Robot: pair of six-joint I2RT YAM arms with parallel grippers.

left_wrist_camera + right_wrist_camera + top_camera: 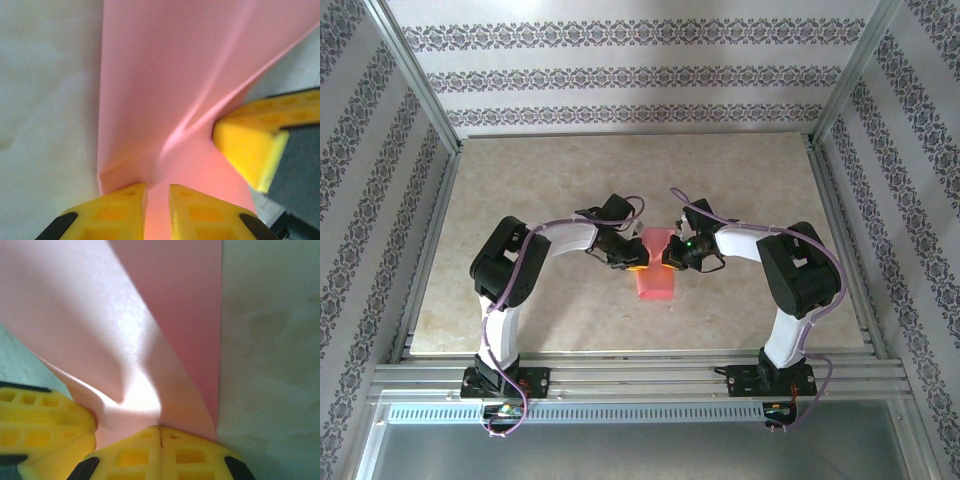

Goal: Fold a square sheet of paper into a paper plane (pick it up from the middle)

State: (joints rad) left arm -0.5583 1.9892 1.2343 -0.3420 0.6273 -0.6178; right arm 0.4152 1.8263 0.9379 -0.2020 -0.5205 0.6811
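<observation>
The pink-red sheet of paper (pixel 656 272) lies mid-table as a narrow, long folded shape, its middle lifted into a ridge. My left gripper (pixel 637 262) meets it from the left, my right gripper (pixel 670 258) from the right. In the left wrist view the left gripper (pixel 158 187) has a narrow gap between its yellow fingers, with the paper (pixel 165 75) showing through, and a right fingertip (pixel 250 145) presses the crease. The right gripper (pixel 160 429) is shut, its fingers meeting on a raised fold of the paper (pixel 100 315). A left fingertip (pixel 40 425) sits beside it.
The beige marbled tabletop (pixel 520 190) spreads around the paper. Aluminium frame rails (pixel 640 372) run along the near edge, and patterned walls (pixel 640 75) close the back and sides. Both arms arch inward from their bases (pixel 505 380).
</observation>
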